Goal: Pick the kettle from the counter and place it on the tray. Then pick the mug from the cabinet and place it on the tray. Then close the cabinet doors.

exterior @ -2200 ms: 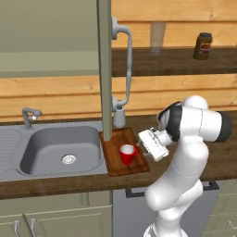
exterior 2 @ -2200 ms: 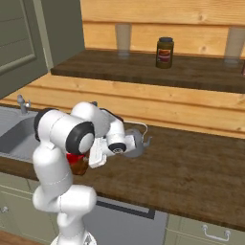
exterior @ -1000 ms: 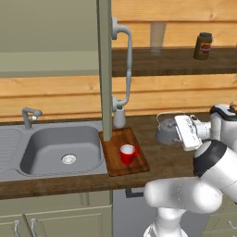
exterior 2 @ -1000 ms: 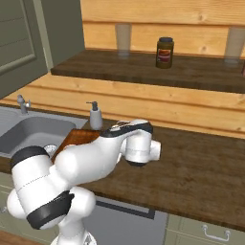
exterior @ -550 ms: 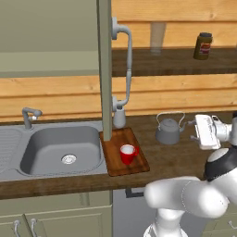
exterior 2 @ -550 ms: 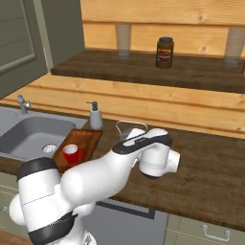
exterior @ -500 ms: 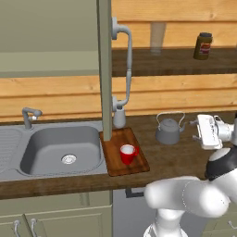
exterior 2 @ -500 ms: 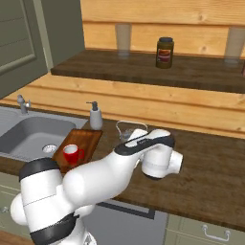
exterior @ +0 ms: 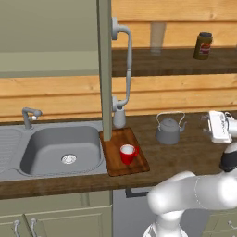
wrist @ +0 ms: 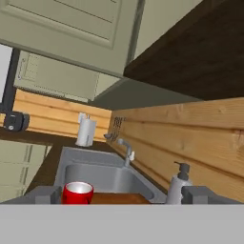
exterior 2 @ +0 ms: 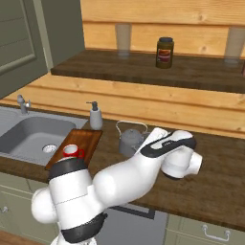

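Note:
The grey kettle stands on the dark wooden counter, right of the tray. The red mug stands upright on the tray. My gripper hovers over the counter to the right of the kettle, pointing left toward it. It is open, its fingertips wide apart with nothing between them. One olive-green cabinet door stands open, edge-on, with its curved grey handle showing.
A soap bottle stands behind the tray. The steel sink and faucet lie to the left. A dark jar and a glass sit on the upper wooden shelf.
My hand has swung right, from beside the tray, past the kettle, out to the kettle's right. The kettle and the mug have stayed in place.

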Available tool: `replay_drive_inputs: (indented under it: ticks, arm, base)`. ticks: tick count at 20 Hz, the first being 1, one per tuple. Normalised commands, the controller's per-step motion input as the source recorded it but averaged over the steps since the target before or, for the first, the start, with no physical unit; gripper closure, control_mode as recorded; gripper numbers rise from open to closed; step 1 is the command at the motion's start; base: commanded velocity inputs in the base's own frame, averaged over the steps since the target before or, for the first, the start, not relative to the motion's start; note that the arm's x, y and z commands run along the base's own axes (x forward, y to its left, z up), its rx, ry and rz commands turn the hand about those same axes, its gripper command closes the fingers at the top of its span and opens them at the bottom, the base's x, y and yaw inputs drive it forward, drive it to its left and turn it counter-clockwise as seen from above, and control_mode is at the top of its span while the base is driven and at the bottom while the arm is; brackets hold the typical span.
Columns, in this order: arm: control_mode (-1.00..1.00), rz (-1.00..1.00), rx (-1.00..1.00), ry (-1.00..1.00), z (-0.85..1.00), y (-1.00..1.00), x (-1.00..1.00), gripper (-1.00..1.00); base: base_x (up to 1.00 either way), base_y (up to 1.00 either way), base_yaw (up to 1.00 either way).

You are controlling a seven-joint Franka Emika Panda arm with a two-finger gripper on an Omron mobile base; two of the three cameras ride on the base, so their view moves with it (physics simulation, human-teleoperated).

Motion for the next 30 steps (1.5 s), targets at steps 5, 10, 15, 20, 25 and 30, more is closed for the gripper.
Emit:
replay_drive_inputs:
  ticks: [5,10,15,20,25,30]
  arm:
    - [-1.0,0.01,0.05,0.0,-0.09,-0.34,0.54,-1.0]
    - [-1.0,0.0,0.0,0.0,-0.31,-0.05,0.51,-1.0]
    - [-1.0,-0.05,-0.02,0.04,-0.23,0.1,0.44,-1.0]
    - [-1.0,-0.06,0.0,0.09,-0.05,0.01,0.45,-1.0]
    - [-1.0,-0.05,0.0,0.09,-0.17,0.08,0.46,-1.0]
    - [-1.0,-0.04,0.0,0.07,-0.14,0.01,0.43,-1.0]
  base:
    - [0.0,0.0,0.0]
    - [0.0,0.0,0.0]
    - [0.0,0.0,0.0]
    - [0.0,0.0,0.0]
    - [0.0,0.0,0.0]
    - [0.0,0.0,0.0]
